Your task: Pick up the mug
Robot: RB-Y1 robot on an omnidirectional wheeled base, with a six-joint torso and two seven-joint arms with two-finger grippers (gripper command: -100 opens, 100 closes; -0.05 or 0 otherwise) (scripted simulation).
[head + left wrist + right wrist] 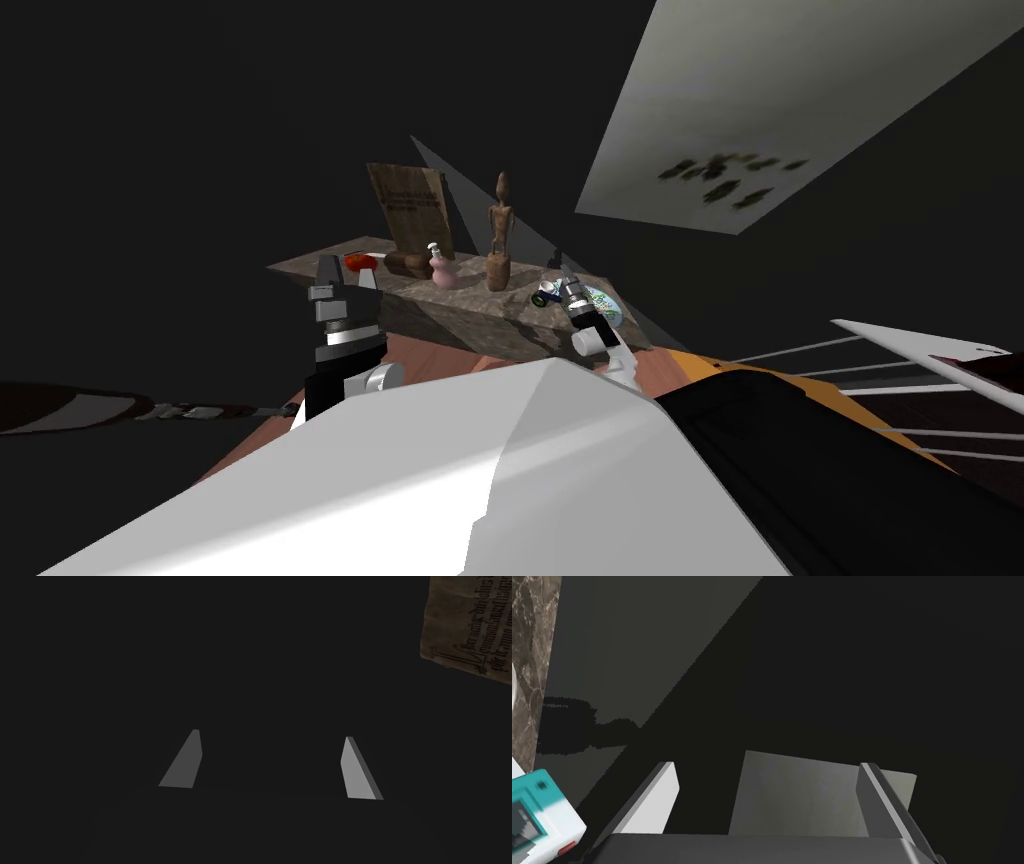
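A small red thing [357,261], which I take for the mug, stands at the left end of a stone-topped shelf [460,312]. In the head view my left gripper [347,268] rises right in front of it, and the red thing shows between the two fingers. Whether they touch it I cannot tell. In the left wrist view that gripper [271,734] is open with only darkness between its fingers. My right gripper [562,272] is at the shelf's right end, and it stands open [767,764] with nothing held.
On the shelf stand a brown lettered page [410,203] [470,626] on a holder, a pink bottle [443,270], a wooden figurine [499,235], a blue-and-white toy [547,293] and a plate [606,303]. A teal-and-white thing [537,816] lies beside the right gripper. Black area surrounds the shelf.
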